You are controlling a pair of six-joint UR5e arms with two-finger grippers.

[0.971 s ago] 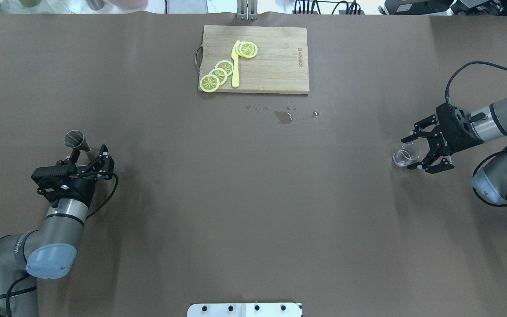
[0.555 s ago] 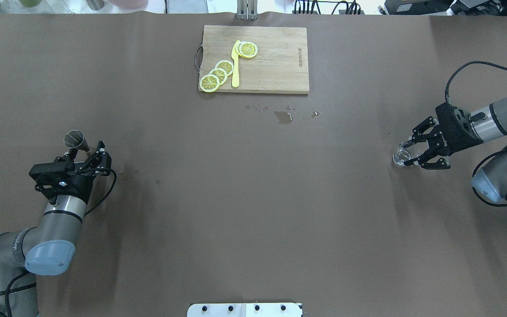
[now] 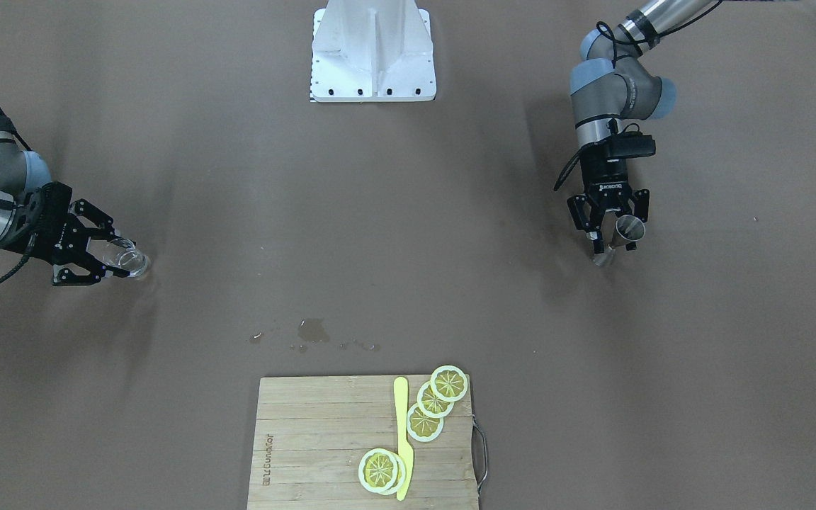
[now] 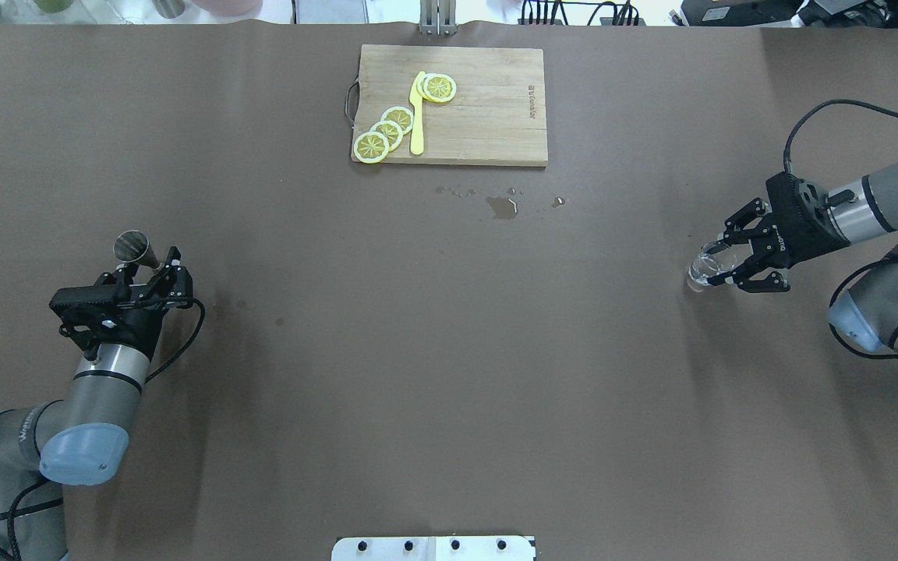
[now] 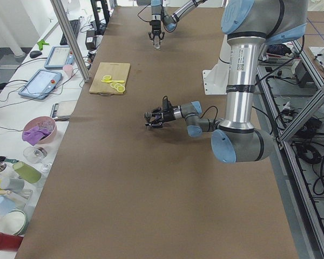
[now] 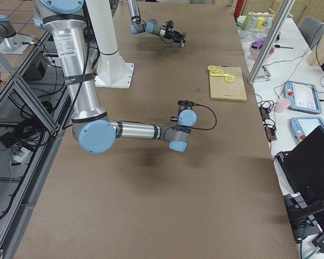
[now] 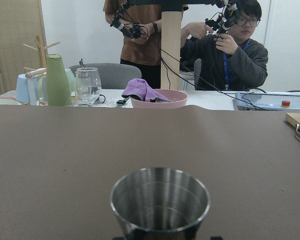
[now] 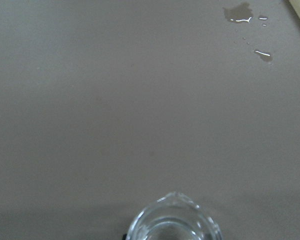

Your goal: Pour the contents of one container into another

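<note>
A steel jigger (image 4: 131, 248) stands at the table's left side, and my left gripper (image 4: 149, 270) is part open around it from the near side. The left wrist view looks into its open cup (image 7: 160, 200), which shows no liquid. The front view has the same jigger (image 3: 624, 234) between the left gripper's (image 3: 615, 244) fingers. At the right side my right gripper (image 4: 722, 263) is shut on a small clear glass (image 4: 702, 266). The glass (image 3: 128, 261) pokes out past the right gripper (image 3: 112, 256). Its rim (image 8: 172, 222) fills the bottom of the right wrist view.
A wooden cutting board (image 4: 488, 109) lies at the far middle with lemon slices (image 4: 387, 128) and a yellow knife (image 4: 417, 117). A small wet spill (image 4: 502, 206) sits just in front of it. Two people are beyond the table's left end in the left wrist view.
My right gripper has shut on the glass and carried it a little toward the table's middle. The left arm has edged slightly left; the jigger stays where it was.
</note>
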